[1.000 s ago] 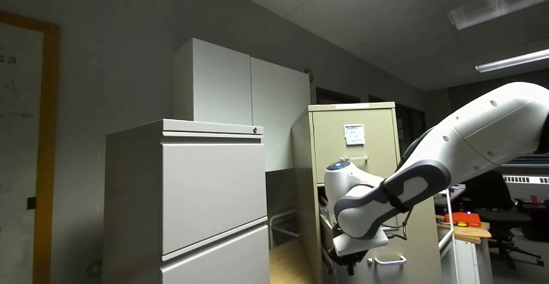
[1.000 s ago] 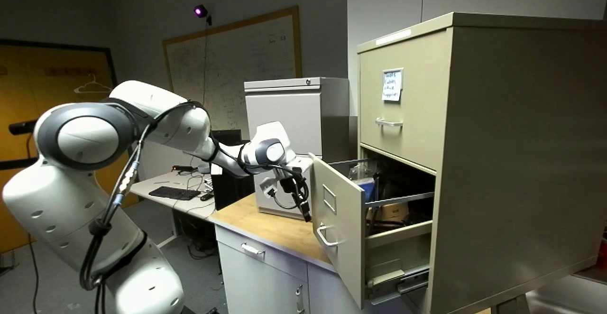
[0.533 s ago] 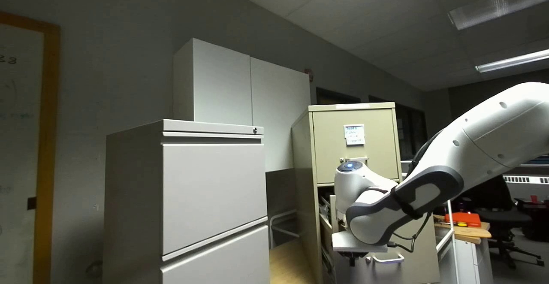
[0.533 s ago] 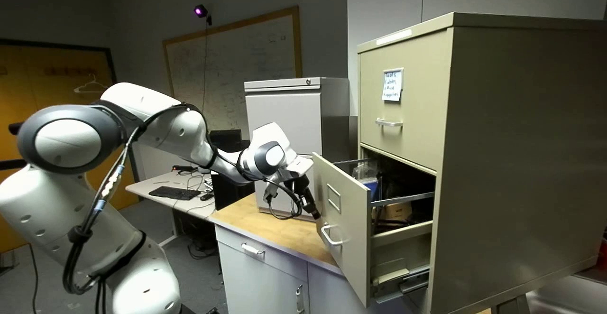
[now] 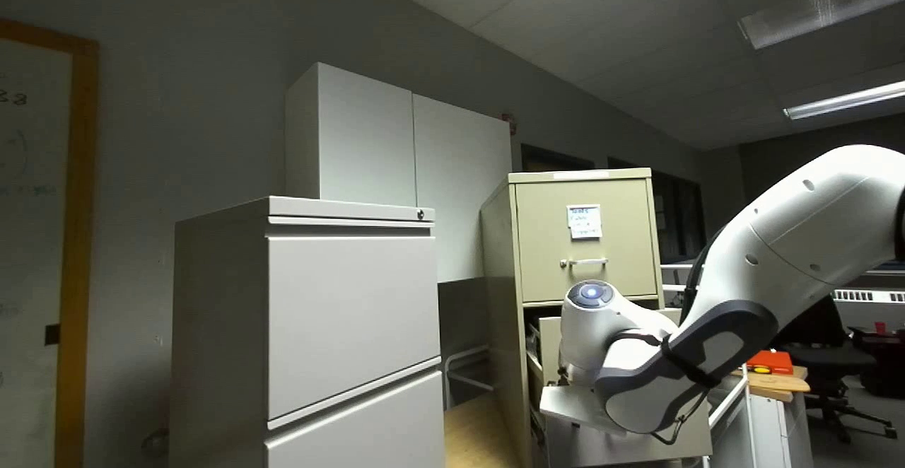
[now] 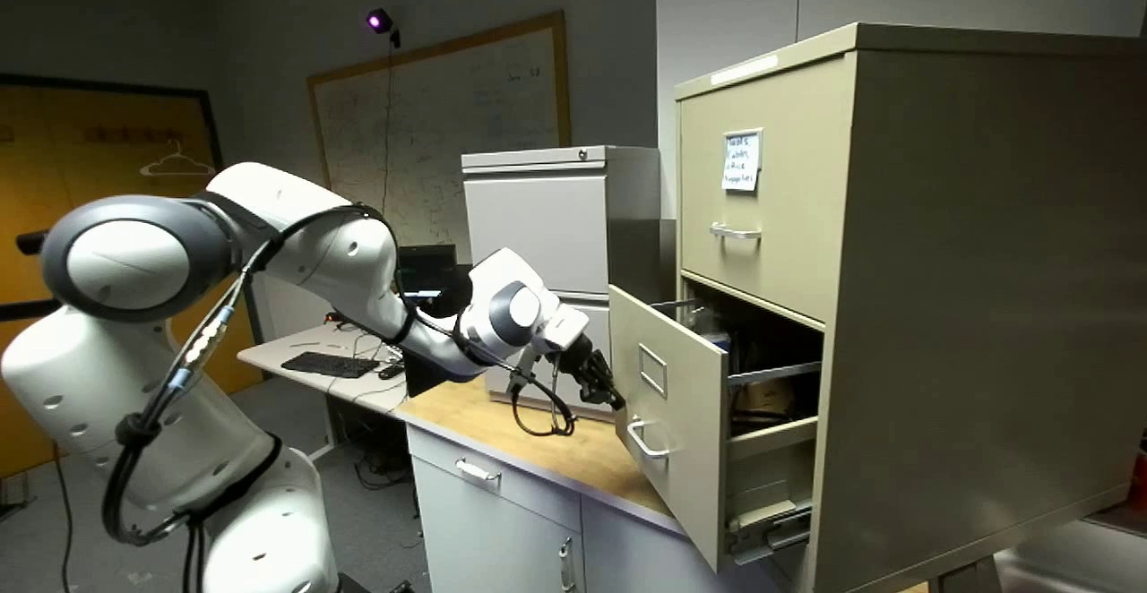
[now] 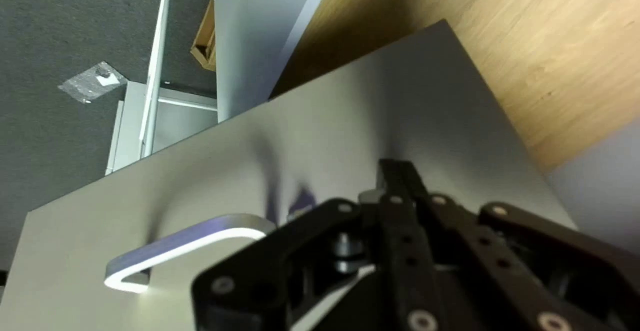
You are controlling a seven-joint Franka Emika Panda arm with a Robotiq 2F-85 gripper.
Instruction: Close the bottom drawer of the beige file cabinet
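Bottom drawer (image 6: 692,414), part-open, front right against the end effector (image 6: 617,402).

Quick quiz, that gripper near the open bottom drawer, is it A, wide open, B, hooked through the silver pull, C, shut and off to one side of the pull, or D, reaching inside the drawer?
C: the wrist view shows the gripper, jaws together, at the front of the bottom drawer, beside the silver pull.

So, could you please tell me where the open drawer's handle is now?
In the wrist view, the handle is at the lower left, on the drawer front, to the left of the gripper.
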